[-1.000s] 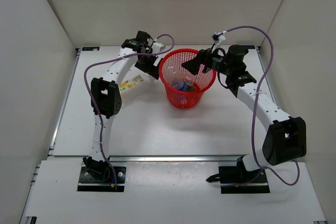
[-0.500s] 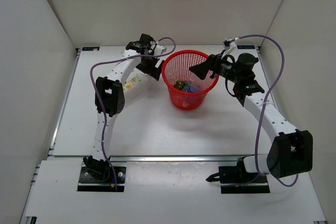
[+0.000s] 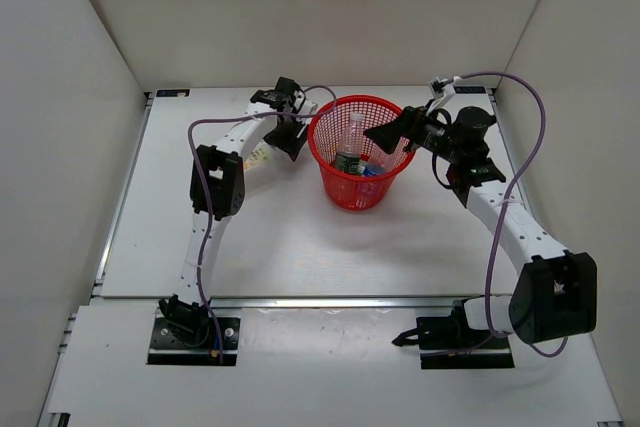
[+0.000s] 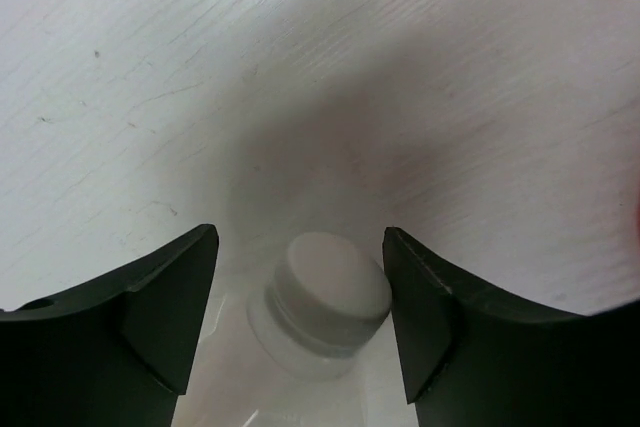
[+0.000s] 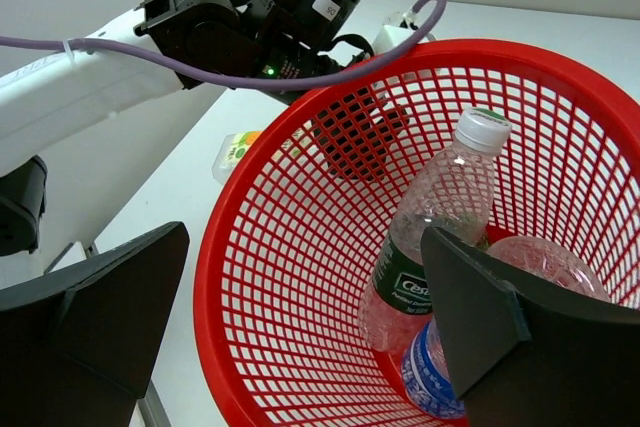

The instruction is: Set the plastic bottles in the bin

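Meanwhile, the white bottle [image 4: 320,332], last outside the bin [image 5: 300,287], has been reached by the left hand [image 4: 300,247], fingers [image 4: 150,307] apart on both sides of it.

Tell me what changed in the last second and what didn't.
The right gripper drew back from over the bin to its right rim and is open. A green-label bottle now leans upright inside, seemingly just released. The left gripper moved down toward the table and, open, now straddles the cap of the white bottle. The bin and the white bottle stayed about where they were.
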You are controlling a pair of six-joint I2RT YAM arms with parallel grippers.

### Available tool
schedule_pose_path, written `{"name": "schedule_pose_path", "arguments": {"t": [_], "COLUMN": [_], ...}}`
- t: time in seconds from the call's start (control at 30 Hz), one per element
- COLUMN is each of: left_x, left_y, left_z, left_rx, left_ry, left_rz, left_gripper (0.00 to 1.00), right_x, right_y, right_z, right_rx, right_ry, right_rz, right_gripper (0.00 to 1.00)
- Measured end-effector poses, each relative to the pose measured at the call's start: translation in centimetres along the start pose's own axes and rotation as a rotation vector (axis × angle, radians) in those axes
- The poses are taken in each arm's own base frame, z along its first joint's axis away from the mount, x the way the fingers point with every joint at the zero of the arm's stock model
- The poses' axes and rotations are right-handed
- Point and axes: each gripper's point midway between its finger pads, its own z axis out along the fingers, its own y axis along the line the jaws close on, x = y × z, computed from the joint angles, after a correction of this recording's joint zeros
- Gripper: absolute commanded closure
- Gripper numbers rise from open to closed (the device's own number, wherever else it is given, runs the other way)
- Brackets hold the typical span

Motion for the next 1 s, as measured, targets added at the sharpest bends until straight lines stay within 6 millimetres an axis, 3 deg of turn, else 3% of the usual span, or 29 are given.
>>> {"name": "schedule_pose_path", "arguments": {"t": [0.07, 0.27, 0.4, 0.53, 0.63, 0.7, 0.87, 1.0], "left_x": [0.4, 1.5, 3.1, 5.0, 5.7, 5.6, 5.3, 3.7], "left_y": [0.3, 0.9, 1.2, 0.8, 0.8, 1.0, 2.0, 3.3], "left_z": [0.4, 0.9, 0.7, 0.0, -0.4, -0.4, -1.3, -4.4], "left_rx": [-0.006, -0.018, -0.045, -0.058, -0.061, -0.067, -0.117, -0.213], "left_ry": [0.014, 0.042, 0.074, 0.106, 0.117, 0.112, 0.099, 0.041], "left_rz": [-0.007, -0.029, -0.027, -0.024, -0.039, -0.045, -0.07, -0.099], "left_gripper": [0.28, 0.27, 0.36, 0.59, 0.9, 1.0, 1.0, 1.0], "right_x": [0.0, -0.4, -0.5, -0.2, 0.1, 0.1, -0.4, -0.9], "right_y": [-0.2, -0.4, -0.4, -0.3, -0.3, -0.2, 1.1, 2.2], "right_z": [-0.1, -0.7, -1.1, -1.1, -1.1, -1.2, -1.3, -1.5], "right_rx": [0.007, 0.03, 0.039, 0.041, 0.05, 0.05, 0.037, 0.024], "right_ry": [-0.003, -0.026, -0.04, -0.043, -0.045, -0.049, -0.068, -0.086], "right_rz": [0.005, -0.003, -0.008, -0.007, -0.006, -0.008, -0.03, -0.048], "right_gripper": [0.0, 0.01, 0.01, 0.01, 0.01, 0.01, 0.01, 0.01]}}
